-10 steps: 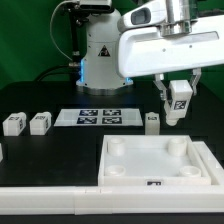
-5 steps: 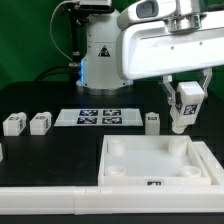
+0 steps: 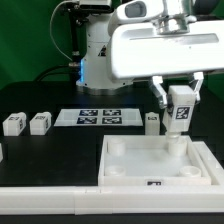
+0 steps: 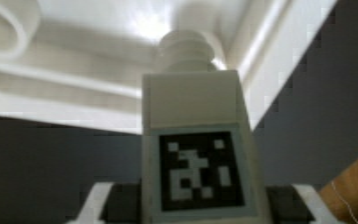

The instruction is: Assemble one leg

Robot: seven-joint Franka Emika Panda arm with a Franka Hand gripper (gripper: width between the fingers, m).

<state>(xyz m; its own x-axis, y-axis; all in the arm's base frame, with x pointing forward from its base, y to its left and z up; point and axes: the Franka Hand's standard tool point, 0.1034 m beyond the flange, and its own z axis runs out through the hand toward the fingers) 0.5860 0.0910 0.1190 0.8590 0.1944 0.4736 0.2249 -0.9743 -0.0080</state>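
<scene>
The gripper (image 3: 179, 101) is clamped on the leg (image 3: 179, 115), a stubby white block with a black-and-white square tag on its side and a rounded peg at its lower end, held upright above the far corner of the white tray (image 3: 128, 180) on the exterior view's right.

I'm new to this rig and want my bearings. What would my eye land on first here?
The gripper holds the leg upright, tag facing outward, over the white tray panel, at its far corner on the exterior view's right. The marker board lies flat behind, with two small white blocks at the exterior view's left.
</scene>
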